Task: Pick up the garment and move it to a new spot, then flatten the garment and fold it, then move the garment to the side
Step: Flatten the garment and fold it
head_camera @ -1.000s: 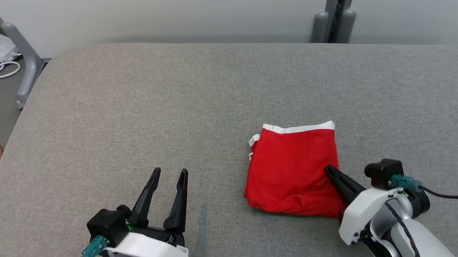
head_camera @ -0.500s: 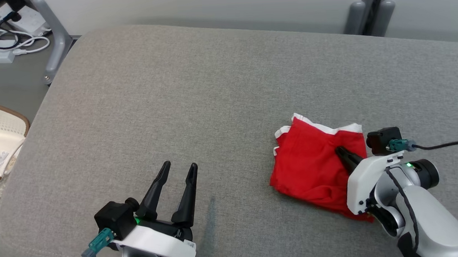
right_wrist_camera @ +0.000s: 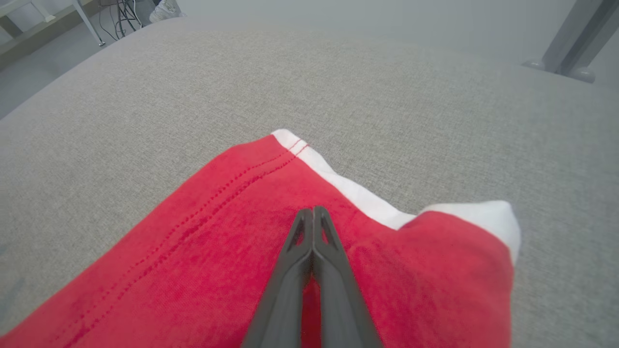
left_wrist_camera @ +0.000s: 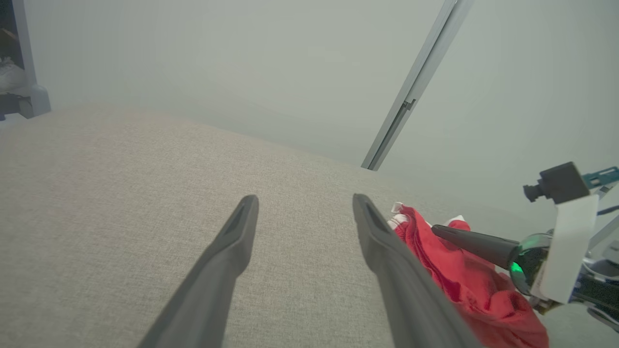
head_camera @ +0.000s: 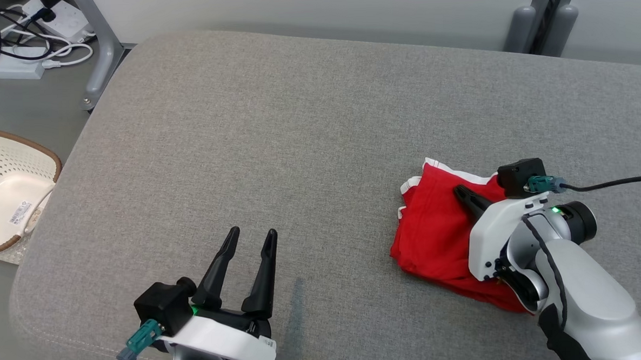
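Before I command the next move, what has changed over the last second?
The right gripper, jaws shut, slid forward from the near corner of the folded red garment with white trim to its far part, skewing and rumpling it. The head view also turned. The left gripper stayed open above the grey fabric table.

The red garment (head_camera: 436,234) lies folded on the gray pad (head_camera: 296,121). The right gripper (head_camera: 459,190) lies over it, fingers pressed together. The left gripper (head_camera: 253,231) is well apart, fingers spread. A white basket (head_camera: 6,177) sits left of the pad.
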Available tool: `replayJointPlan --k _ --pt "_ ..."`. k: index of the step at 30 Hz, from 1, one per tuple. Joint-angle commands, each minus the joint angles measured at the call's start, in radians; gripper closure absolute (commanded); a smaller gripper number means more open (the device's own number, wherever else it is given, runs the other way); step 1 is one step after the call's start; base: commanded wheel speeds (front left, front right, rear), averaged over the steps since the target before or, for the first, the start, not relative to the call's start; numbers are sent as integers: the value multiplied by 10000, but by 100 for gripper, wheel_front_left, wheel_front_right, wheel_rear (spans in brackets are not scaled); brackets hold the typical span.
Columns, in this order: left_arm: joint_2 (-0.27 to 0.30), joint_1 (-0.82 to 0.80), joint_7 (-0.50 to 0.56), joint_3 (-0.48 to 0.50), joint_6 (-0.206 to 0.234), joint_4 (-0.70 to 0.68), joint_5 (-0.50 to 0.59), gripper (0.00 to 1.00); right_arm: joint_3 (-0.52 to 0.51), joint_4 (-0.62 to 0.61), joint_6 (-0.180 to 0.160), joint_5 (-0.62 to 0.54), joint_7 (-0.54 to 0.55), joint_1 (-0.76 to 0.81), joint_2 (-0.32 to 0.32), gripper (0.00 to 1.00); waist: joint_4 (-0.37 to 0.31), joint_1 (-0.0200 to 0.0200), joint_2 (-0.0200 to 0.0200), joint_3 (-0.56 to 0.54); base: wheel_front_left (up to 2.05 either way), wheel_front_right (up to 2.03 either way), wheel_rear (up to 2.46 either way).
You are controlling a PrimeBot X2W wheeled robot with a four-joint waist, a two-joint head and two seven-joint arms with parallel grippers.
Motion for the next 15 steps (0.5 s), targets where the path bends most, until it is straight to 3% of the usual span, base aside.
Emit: replayJointPlan --k 1,15 --pt "32 -24 -29 -20 43 -21 -74 0 -23 31 -4 123 -55 -119 -25 100 6 0 0 -7 0 0 0" --pt "35 -128 -29 -194 66 12 -153 0 1159 963 -2 362 192 -908 359 100 492 0 0 213 0 0 0"
